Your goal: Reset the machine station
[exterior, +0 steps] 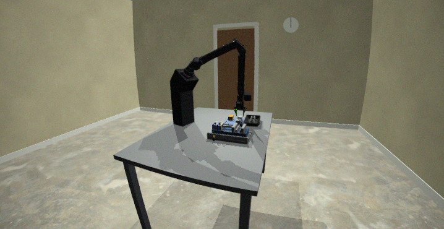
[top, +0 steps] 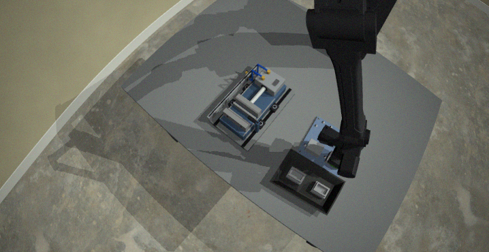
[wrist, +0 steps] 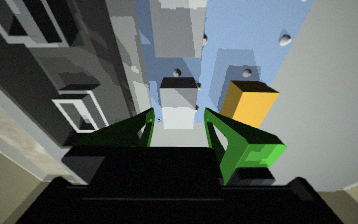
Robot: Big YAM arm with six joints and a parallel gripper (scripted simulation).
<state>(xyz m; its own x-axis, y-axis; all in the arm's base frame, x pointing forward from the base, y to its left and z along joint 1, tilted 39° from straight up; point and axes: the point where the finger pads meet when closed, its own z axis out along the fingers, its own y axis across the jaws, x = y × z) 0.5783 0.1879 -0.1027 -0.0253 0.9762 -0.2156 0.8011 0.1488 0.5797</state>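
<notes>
My gripper (exterior: 239,113) (wrist: 179,112) is open over the blue infeed plate (top: 309,132) (wrist: 240,25). Its green fingers stand either side of a gray blank (wrist: 178,99), with gaps on both sides. Whether this blank lies flat is unclear. Another gray blank (top: 313,147) (wrist: 177,37) is on the plate. A yellow brass blank (exterior: 230,117) (wrist: 252,105) is right of the fingers in the wrist view; the top view hides it. Two finished parts (top: 295,175) (top: 320,189), pockets up, lie in the black tray (top: 334,197). No blank shows between the vise jaws (top: 236,119) (top: 248,104).
The vise's hose-bearing end block (top: 273,80) and blue hoses (top: 257,73) stand at its far end. Short pins (wrist: 285,40) (wrist: 247,73) rise from the infeed plate. The tray adjoins the plate, left of my fingers in the wrist view.
</notes>
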